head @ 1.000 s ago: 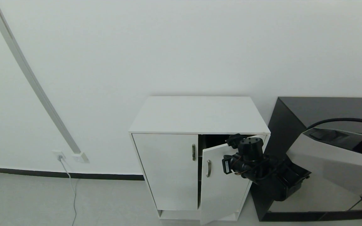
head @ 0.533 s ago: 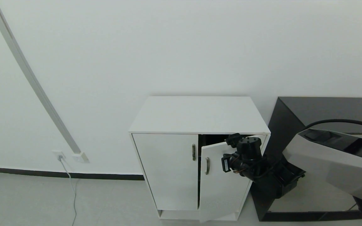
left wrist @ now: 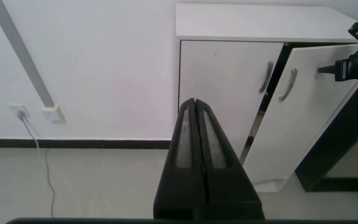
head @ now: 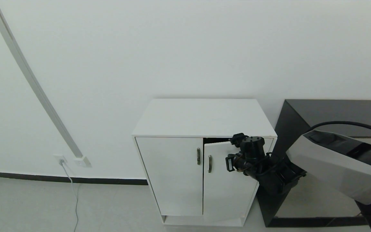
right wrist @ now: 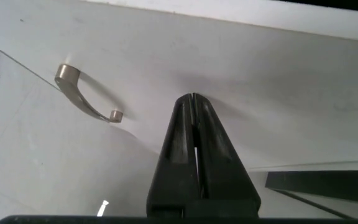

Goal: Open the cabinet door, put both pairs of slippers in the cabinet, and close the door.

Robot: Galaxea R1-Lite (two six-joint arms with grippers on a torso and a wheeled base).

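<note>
Touching the door [right wrist: 278, 68], right gripper [right wrist: 193, 98].

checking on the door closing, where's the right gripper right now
The right gripper is against the front of the right cabinet door, just right of its handle, near the door's top edge.

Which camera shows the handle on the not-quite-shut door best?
The right wrist view: the handle is close, its curved bar plain. The head view shows the handle small; the left wrist view shows it from farther off.
</note>
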